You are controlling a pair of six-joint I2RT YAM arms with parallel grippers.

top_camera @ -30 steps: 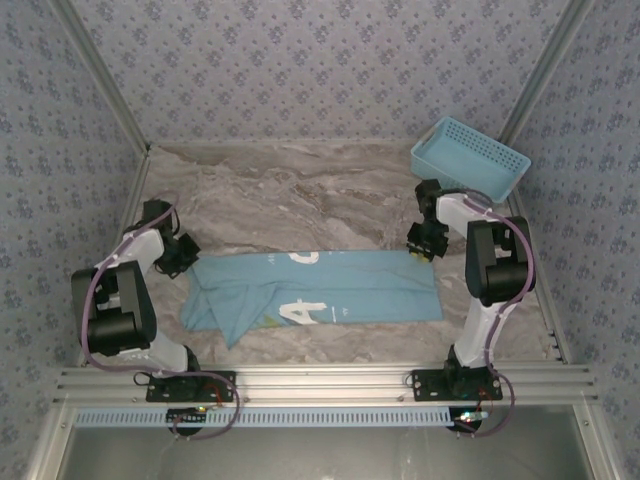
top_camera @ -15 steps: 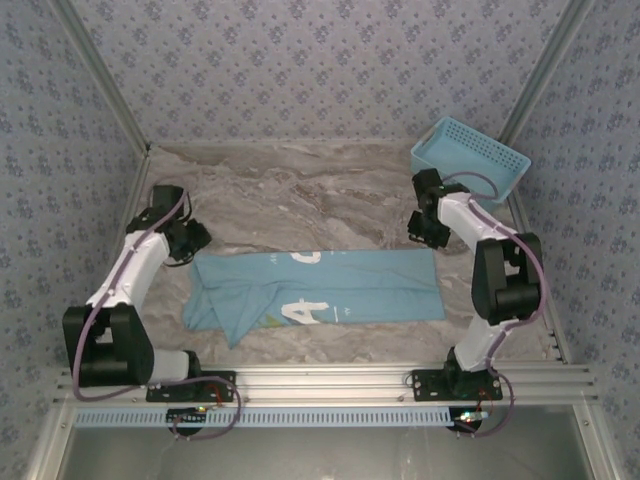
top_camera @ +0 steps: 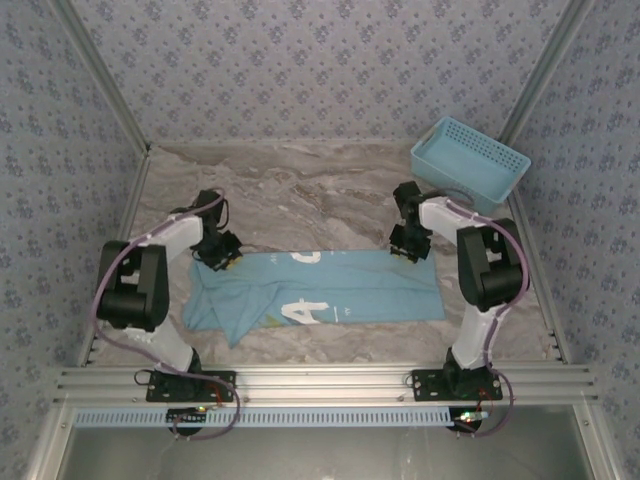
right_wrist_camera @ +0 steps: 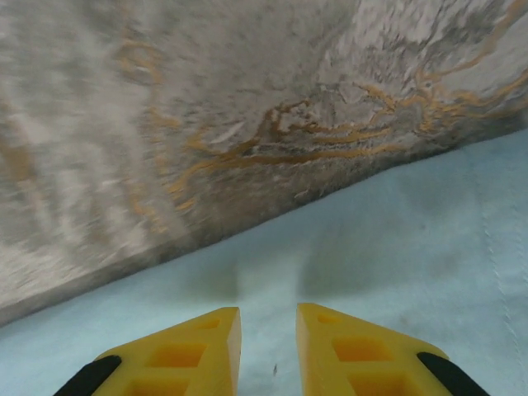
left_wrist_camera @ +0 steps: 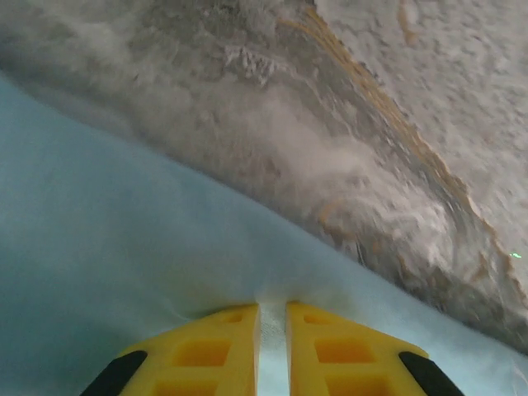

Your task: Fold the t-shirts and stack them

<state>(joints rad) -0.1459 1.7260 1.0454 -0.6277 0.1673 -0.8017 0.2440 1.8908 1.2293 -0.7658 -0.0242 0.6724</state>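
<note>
A light blue t-shirt [top_camera: 350, 285] with white lettering lies folded into a wide band across the middle of the marble table [top_camera: 300, 190], its left end bunched. My left gripper [top_camera: 222, 256] is down on the shirt's far left corner. In the left wrist view its yellow fingers [left_wrist_camera: 223, 342] stand almost together around a ridge of the blue cloth [left_wrist_camera: 107, 247]; that gripper [left_wrist_camera: 272, 307] is not shut on it. My right gripper [top_camera: 405, 250] sits at the shirt's far right edge. In the right wrist view that gripper [right_wrist_camera: 268, 312] stands a little open over flat cloth [right_wrist_camera: 429, 239].
A light blue plastic lattice basket [top_camera: 470, 160] stands at the far right corner of the table. Bare marble runs behind the shirt's far edge [right_wrist_camera: 247, 107]. Patterned walls close in the sides and the back.
Both arms have swung inward onto the shirt's far edge, the left from beside its left end, the right a little leftward. The left fingers have opened slightly.
</note>
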